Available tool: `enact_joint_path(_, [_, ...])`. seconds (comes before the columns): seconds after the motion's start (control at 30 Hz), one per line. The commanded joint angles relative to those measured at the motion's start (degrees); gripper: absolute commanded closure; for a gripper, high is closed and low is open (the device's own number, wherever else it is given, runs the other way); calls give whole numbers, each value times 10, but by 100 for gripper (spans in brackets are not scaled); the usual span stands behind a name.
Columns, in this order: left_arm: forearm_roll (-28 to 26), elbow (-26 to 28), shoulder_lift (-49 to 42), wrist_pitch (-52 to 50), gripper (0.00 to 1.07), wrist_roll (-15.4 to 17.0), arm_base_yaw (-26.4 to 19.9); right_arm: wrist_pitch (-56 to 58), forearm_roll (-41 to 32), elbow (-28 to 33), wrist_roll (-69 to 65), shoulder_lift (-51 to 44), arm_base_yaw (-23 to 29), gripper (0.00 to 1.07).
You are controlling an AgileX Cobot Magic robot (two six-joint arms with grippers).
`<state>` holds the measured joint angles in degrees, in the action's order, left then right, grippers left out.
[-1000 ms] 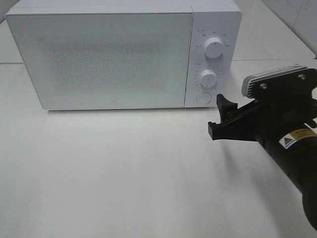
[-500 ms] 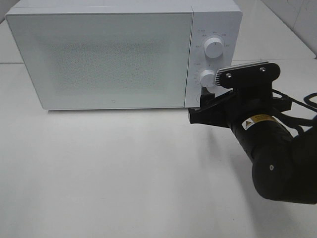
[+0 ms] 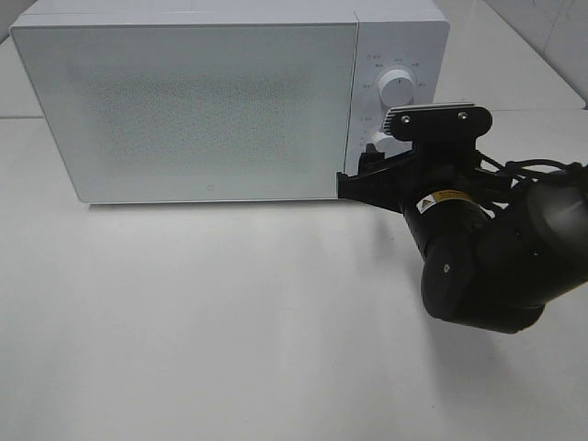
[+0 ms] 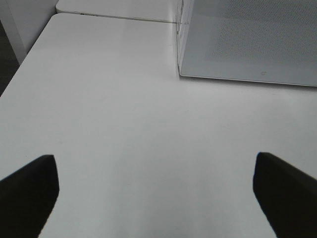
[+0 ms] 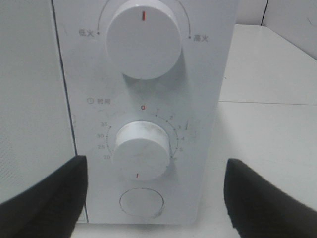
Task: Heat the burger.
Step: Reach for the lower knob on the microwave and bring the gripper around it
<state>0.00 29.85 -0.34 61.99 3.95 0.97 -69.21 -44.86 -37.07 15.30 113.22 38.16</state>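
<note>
The burger is out of view. The white microwave [image 3: 184, 101] stands at the back of the table with its door shut. My right gripper [image 3: 360, 176] is open and held close in front of the control panel, its fingers either side of the lower timer knob [image 5: 143, 150] and the round button [image 5: 141, 202]. In the right wrist view the right gripper [image 5: 153, 203] touches nothing. The timer knob's red mark points down, away from the 0. My left gripper [image 4: 156, 198] is open and empty over bare table, short of the microwave's left corner [image 4: 181, 74].
The upper power knob [image 5: 143, 37] has its red mark straight up. The white table [image 3: 230, 322] stretches in front of the microwave. A second table surface lies behind to the right [image 3: 514, 64]. The table's left edge shows in the left wrist view [image 4: 20, 69].
My right gripper has moved left and toward the microwave, from beside the panel to right in front of the knobs. The microwave has not changed.
</note>
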Motion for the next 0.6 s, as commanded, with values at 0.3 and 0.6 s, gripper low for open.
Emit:
enact_joint_path(0.3, [0,-1,-8,-7,6,1,-1,-25,26,-58,-6,35,-36,32])
enact_joint_path(0.6, [0,-1,-8,-7,6,1,-1,-14,46,-84,-6,66,-42,32])
